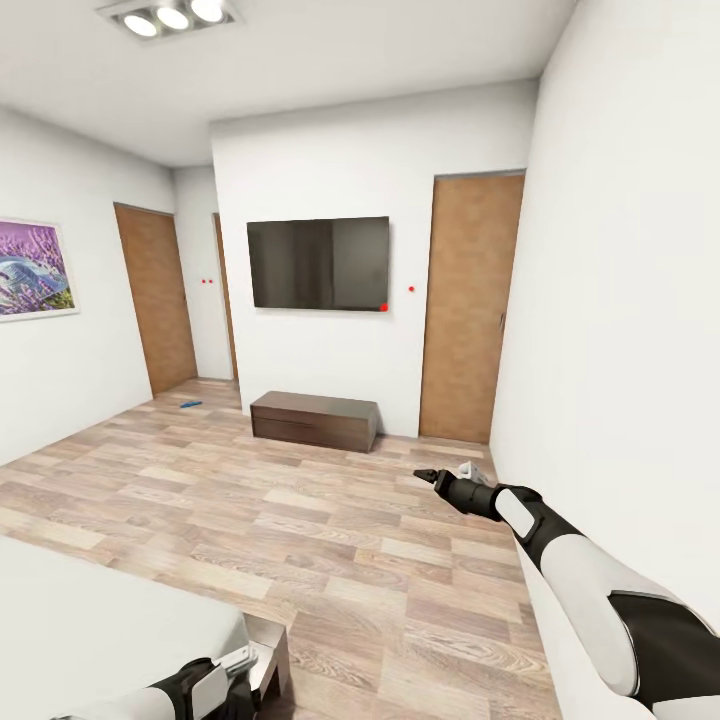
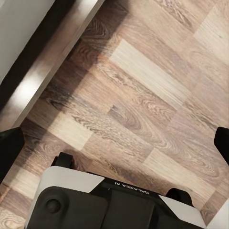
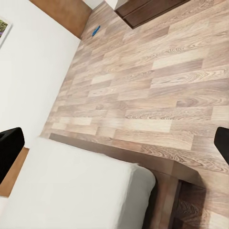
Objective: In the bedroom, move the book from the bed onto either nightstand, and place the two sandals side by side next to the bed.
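A small bright blue sandal (image 1: 190, 404) lies on the wood floor far off by the left door; it is also in the right wrist view (image 3: 95, 31), and I cannot tell if a second one is beside it. The bed's (image 1: 90, 620) off-white mattress corner and dark frame (image 3: 157, 164) are close at lower left. No book is in view. My right gripper (image 1: 425, 476) is held out over the floor, open and empty, fingertips (image 3: 222, 143) far apart. My left gripper (image 2: 114, 143) hangs low by the bed corner, open over bare floor beside the bed frame (image 2: 43, 76).
A low dark wood bench (image 1: 315, 420) stands under a wall TV (image 1: 318, 263). Brown doors (image 1: 468, 305) flank it, and a white wall runs close on my right. Wide wood floor (image 1: 300, 520) lies between bed and bench. Bare wood floor is under the left gripper.
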Robot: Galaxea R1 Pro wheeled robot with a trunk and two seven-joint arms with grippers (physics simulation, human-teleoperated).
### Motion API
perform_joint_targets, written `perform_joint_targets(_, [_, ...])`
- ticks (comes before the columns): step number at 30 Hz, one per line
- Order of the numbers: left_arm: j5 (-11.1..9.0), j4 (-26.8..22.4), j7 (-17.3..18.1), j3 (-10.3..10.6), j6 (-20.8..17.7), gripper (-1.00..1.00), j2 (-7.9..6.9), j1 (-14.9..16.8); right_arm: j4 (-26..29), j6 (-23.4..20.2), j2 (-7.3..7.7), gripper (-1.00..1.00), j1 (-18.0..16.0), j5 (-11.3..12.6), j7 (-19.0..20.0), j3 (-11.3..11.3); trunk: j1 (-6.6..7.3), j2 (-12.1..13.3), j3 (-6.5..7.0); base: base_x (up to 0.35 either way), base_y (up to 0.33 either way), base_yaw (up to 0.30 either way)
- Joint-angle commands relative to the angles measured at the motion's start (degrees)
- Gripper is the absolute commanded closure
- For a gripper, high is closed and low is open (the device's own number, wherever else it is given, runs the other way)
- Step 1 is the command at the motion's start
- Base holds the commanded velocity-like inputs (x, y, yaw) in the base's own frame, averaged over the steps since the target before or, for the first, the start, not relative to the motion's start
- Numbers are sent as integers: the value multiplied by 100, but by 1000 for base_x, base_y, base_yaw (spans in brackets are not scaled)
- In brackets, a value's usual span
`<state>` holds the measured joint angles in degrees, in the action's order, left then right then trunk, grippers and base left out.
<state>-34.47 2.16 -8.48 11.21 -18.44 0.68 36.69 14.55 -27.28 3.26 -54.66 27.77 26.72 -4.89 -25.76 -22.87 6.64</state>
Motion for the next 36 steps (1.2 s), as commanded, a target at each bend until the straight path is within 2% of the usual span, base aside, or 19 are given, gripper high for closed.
perform_joint_targets(1, [-60,7,-15,48,-11,-100,3,5,4,-49,-1,-100,0,1,8,-47,-2,-5,-3,0,0,-3])
perform_joint_targets(11, [-60,7,-15,48,-11,-100,2,5,4,-49,-1,-100,0,2,8,-47,-2,-5,-3,33,0,-1])
perform_joint_targets(25, [-60,9,-16,48,99,-100,3,5,4,-49,0,-100,-1,3,8,-47,-2,-5,-3,188,0,0])
perform_joint_targets(36, [-60,8,-19,48,196,-100,3,5,4,-49,1,-100,0,7,8,-47,-2,-5,-3,28,0,0])
